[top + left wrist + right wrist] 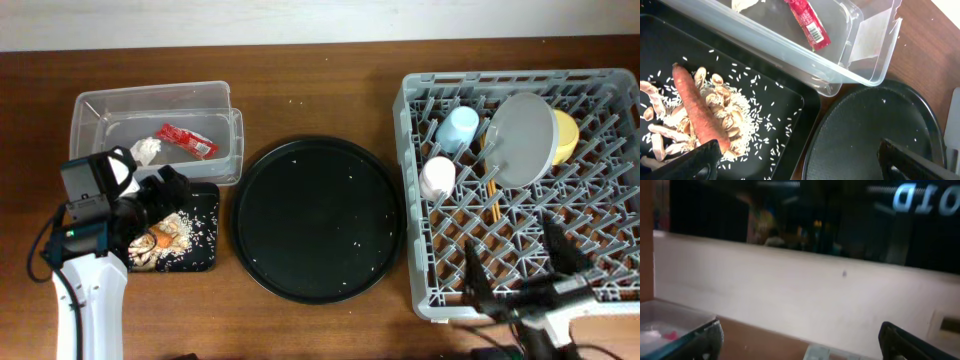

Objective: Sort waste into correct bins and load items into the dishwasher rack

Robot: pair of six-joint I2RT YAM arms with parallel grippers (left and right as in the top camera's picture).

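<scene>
I see the tub point(120, 130) at left holding the wrapper point(188, 141); the shallow tray point(206, 212) before it carries the carrot point(700, 112); round tray point(320, 220) centre; rack point(412, 230) right.

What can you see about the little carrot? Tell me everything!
The carrot is small, orange and whole, with dull, slightly rough skin and a rounded tip. It lies flat and slanted on a heap of beige food scraps and white rice grains, inside the shallow black tray next to the clear tub. Only the scraps and rice under it touch it. Nothing is gripping it.
</scene>
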